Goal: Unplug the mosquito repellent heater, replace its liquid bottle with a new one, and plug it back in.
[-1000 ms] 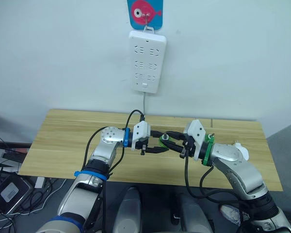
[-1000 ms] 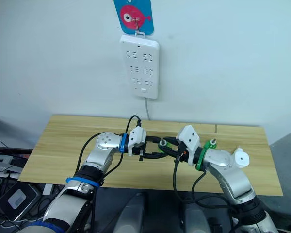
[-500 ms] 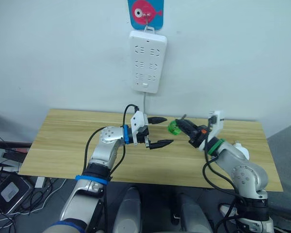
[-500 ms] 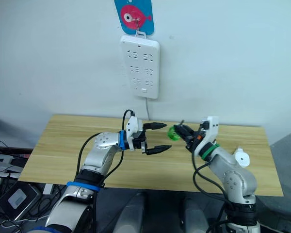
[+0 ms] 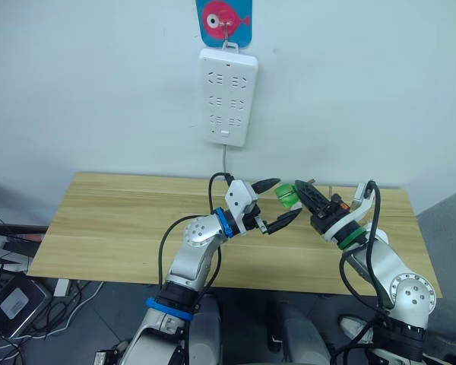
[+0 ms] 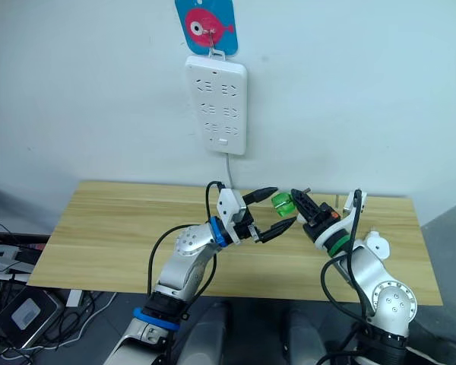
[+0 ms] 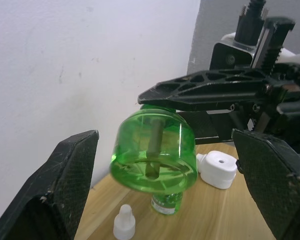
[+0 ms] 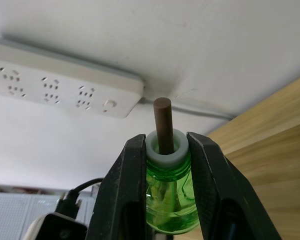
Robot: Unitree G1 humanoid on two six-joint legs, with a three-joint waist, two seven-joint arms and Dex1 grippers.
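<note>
A green liquid bottle (image 5: 287,195) hangs in the air above the table, base toward my left arm. My right gripper (image 8: 165,142) is shut on its white neck, and the brown wick (image 8: 162,120) sticks out between the fingers. The open left gripper (image 7: 164,134) has one finger on each side of the bottle's body (image 7: 155,150), with a gap on both sides. Down on the table lies the white mosquito repellent heater (image 7: 217,168), unplugged. A second green bottle (image 7: 166,202) stands beside it, near a small white cap (image 7: 124,227).
A white power strip (image 5: 228,95) hangs on the wall under a blue fish hook (image 5: 225,19), its cord running down behind the wooden table (image 5: 106,220). Cables and a box lie on the floor at the left (image 5: 11,300).
The left gripper has swung right and up, and its open fingers now flank the bottle. The right gripper has kept its hold and carried the bottle slightly right.
</note>
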